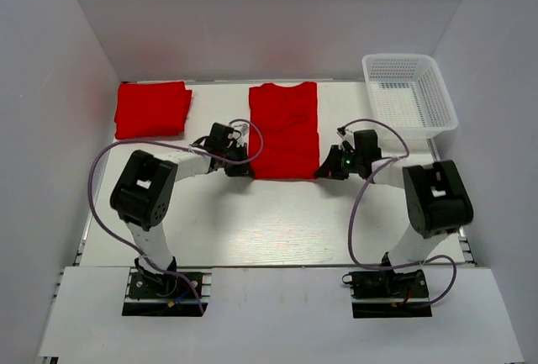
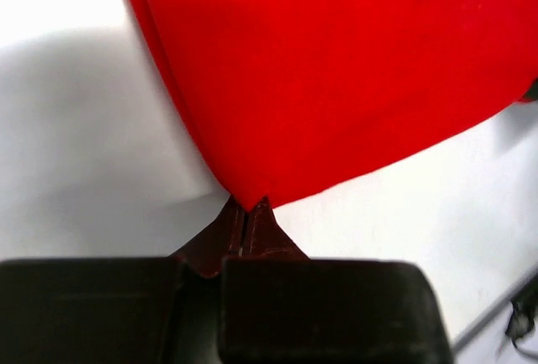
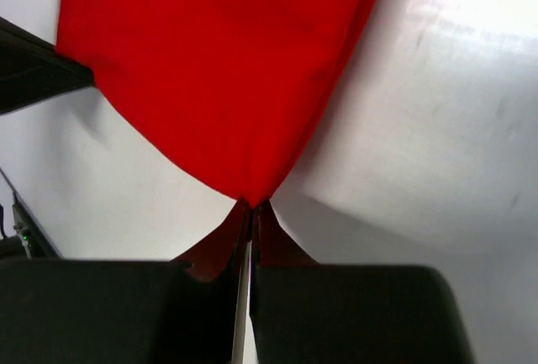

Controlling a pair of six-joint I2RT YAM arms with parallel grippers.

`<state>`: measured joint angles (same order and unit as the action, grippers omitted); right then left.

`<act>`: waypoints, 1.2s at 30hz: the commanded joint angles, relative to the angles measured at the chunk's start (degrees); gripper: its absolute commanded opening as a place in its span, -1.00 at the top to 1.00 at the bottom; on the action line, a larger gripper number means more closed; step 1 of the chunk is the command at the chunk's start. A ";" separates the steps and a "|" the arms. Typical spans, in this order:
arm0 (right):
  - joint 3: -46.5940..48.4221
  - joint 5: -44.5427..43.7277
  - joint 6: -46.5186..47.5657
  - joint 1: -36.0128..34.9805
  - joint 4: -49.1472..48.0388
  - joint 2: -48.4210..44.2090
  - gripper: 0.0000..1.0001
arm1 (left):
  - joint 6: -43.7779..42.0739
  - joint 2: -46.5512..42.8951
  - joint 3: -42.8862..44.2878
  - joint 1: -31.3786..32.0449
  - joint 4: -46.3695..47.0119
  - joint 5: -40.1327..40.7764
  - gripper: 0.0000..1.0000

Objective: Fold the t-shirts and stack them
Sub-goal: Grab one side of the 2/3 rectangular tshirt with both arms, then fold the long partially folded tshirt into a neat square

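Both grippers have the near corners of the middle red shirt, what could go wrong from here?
The left gripper and right gripper each pinch only the very tip of a corner of the shirt, so the cloth may slip out when lifted. If one arm leads, the fold could skew.

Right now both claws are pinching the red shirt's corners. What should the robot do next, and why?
Probably lift both corners together and carry them toward its far end, folding it in half. The left gripper and right gripper are each shut on a near corner of the flat t-shirt, which is longer than the folded t-shirt at far left.
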<state>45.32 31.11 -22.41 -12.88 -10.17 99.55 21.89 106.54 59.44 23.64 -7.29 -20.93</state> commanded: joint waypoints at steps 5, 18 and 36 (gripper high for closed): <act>-15.22 -1.67 0.71 -1.18 7.53 -23.83 1.00 | 4.12 -19.84 -12.93 3.42 -6.68 -2.26 1.00; -21.95 0.35 -3.25 -1.97 34.17 -62.80 1.00 | 10.28 -52.83 -17.16 8.44 -25.41 -2.63 1.00; -6.04 -8.00 -1.67 -1.62 16.68 -44.80 1.00 | 16.69 -38.61 1.55 7.12 -32.09 26.99 1.00</act>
<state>34.81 28.10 -26.30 -15.14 9.98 52.71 37.21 65.87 58.06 32.23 -36.01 -5.19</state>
